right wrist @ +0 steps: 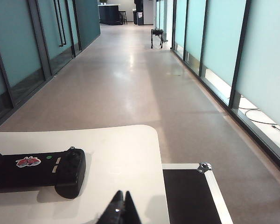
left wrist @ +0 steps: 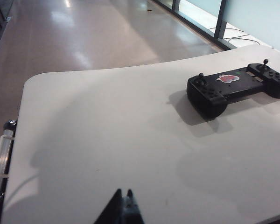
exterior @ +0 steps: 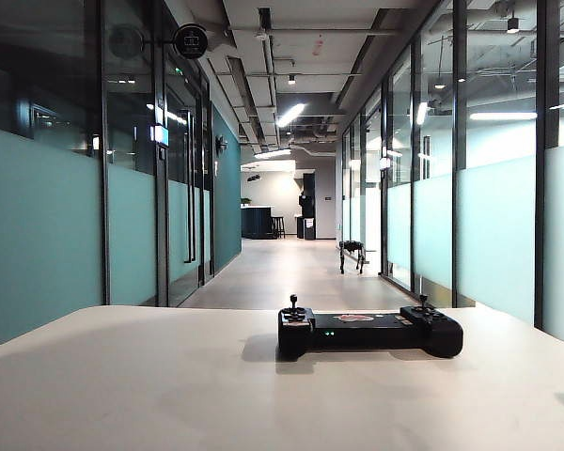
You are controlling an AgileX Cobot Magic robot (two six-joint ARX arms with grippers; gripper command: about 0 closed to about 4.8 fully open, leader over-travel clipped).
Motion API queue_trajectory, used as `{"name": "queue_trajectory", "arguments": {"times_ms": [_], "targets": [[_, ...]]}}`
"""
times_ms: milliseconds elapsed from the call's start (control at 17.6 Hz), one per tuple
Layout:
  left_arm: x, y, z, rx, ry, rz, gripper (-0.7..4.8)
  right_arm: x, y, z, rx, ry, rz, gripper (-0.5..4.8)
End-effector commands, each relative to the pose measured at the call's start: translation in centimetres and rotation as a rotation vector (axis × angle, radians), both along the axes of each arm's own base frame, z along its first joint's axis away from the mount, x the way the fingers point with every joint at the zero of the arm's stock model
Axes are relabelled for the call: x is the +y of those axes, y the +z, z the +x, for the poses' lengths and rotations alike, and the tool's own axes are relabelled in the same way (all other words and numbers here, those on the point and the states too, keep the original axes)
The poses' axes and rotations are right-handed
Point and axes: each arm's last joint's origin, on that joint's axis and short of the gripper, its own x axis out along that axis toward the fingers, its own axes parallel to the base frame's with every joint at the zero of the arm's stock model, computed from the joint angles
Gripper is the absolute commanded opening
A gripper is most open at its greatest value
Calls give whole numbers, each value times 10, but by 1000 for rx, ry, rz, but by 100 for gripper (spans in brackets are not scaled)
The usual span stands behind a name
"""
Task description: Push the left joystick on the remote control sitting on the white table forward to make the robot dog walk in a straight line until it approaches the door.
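The black remote control (exterior: pixel 369 331) lies on the white table (exterior: pixel 122 376), toward its far edge. Its left joystick (exterior: pixel 294 303) stands upright, with nothing touching it. The robot dog (exterior: pixel 352 254) stands far down the corridor by the right glass wall. My left gripper (left wrist: pixel 123 191) is shut and empty, hovering over the table well short of the remote control (left wrist: pixel 238 86) and its left joystick (left wrist: pixel 201 76). My right gripper (right wrist: pixel 122 192) is shut and empty too, near the table's right edge, beside the remote control's (right wrist: pixel 37 170) right handle. The robot dog (right wrist: pixel 157 33) shows small in the distance. Neither gripper appears in the exterior view.
Glass walls line both sides of the corridor (exterior: pixel 291 272). A black case with metal edging (right wrist: pixel 191 196) sits just off the table's right edge. A clear handle (left wrist: pixel 1 154) hangs at the table's left edge. Cables (right wrist: pixel 261 121) lie along the right wall.
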Motion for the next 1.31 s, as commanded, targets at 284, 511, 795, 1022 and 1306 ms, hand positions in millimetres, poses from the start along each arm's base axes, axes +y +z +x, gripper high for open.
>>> {"name": "queue_trajectory", "arguments": {"times_ms": [284, 511, 795, 1022, 1306], "targets": [[18, 12, -3, -252, 95, -64, -5, 0, -2, 0, -1, 2, 4, 1], [24, -3, -3, -267, 162, -58, -5, 0, -2, 0, -1, 2, 4, 1], [25, -3, -3, -265, 198, -54, -4, 0, -2, 0, 2, 2, 4, 1], [25, -3, -3, -265, 198, -54, -4, 0, -2, 0, 2, 2, 4, 1], [25, -3, -3, -265, 198, -54, -4, 0, -2, 0, 2, 2, 4, 1]]}}
